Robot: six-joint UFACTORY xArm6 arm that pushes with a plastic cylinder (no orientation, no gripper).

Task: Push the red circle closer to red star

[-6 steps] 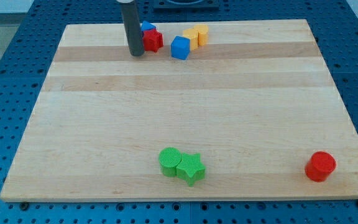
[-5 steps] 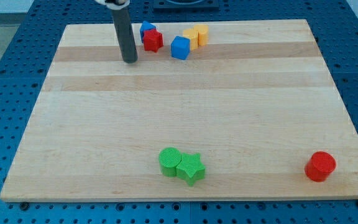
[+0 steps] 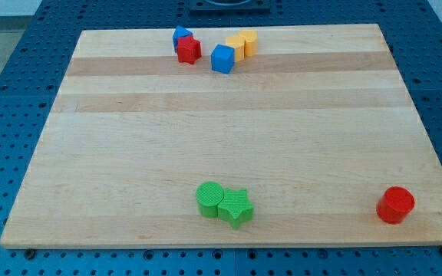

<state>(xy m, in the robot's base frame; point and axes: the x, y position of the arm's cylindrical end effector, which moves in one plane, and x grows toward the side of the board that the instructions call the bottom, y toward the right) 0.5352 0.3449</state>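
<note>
The red circle (image 3: pixel 395 205) lies near the bottom right corner of the wooden board (image 3: pixel 129 153). The red star (image 3: pixel 189 50) lies near the board's top edge, left of centre, touching a small blue block (image 3: pixel 180 34) behind it. The two red blocks are far apart, on a diagonal across the board. My tip and rod do not show in the view.
A blue cube (image 3: pixel 222 58) lies right of the red star. Two yellow blocks (image 3: pixel 241 44) sit just beyond it at the top. A green circle (image 3: pixel 210 198) and a green star (image 3: pixel 235 207) touch each other near the bottom edge, at centre.
The rod stood left of the red star, moved left, and has now left the view. No block has moved.
</note>
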